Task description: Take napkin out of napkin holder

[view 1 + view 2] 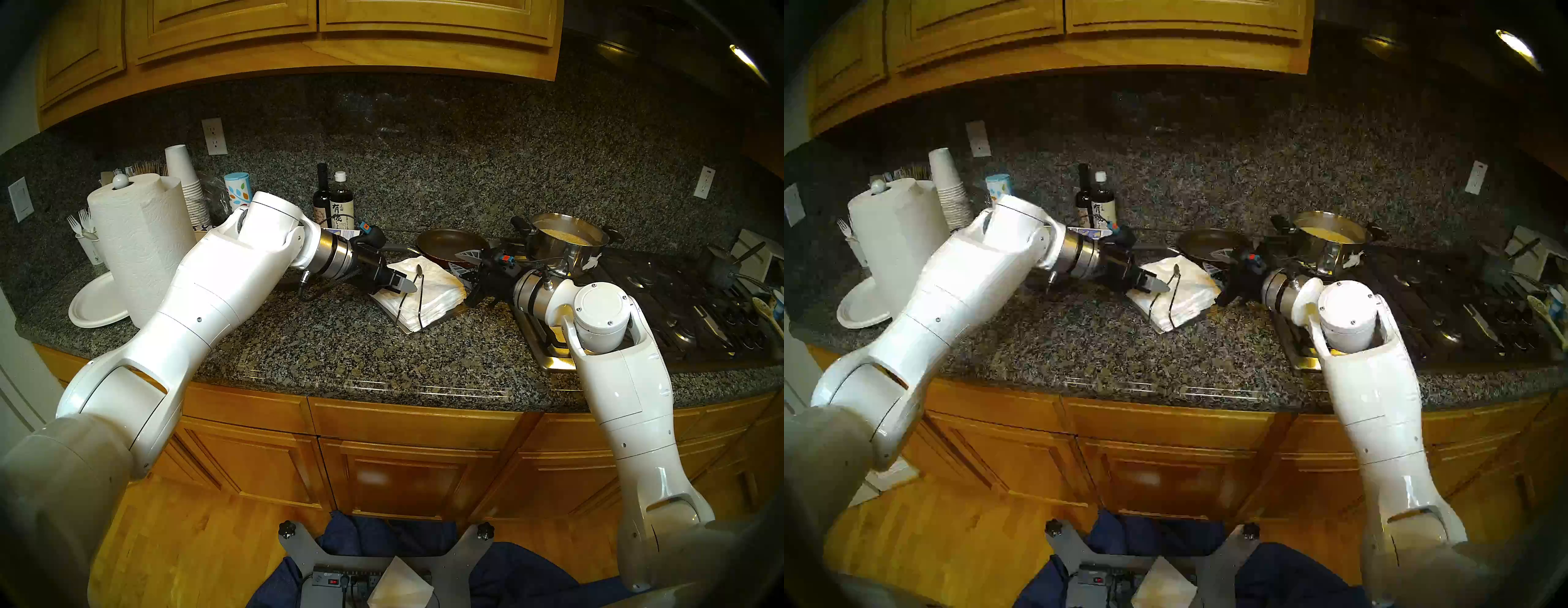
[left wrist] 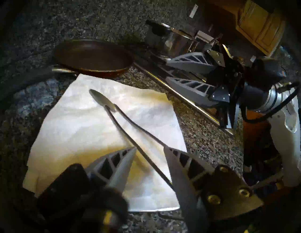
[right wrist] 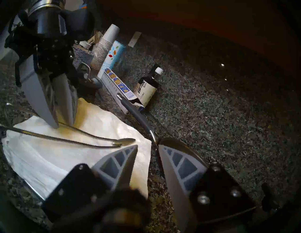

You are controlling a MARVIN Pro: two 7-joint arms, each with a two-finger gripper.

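The napkin holder's flat metal plate (image 2: 154,209) lies on the granite counter under a thick stack of white napkins (image 1: 437,293). Its dark wire arm (image 2: 123,130) rests on the creased top napkin (image 2: 78,126), teardrop tip (image 2: 101,97) down. My left gripper (image 2: 149,148) is open just above the stack, with one wire of the arm passing between its fingers; it also shows in the head view (image 1: 409,285). My right gripper (image 3: 147,146) is open and empty at the stack's right corner, one finger (image 3: 123,161) over the napkin's edge.
A dark frying pan (image 1: 452,244) sits just behind the stack and a steel pot (image 1: 566,242) on the stove (image 1: 662,305) to the right. Two bottles (image 1: 335,208), a box, stacked cups (image 1: 186,187), a paper-towel roll (image 1: 140,242) and a plate (image 1: 97,301) stand left. A loose white sheet (image 1: 399,586) lies on my base.
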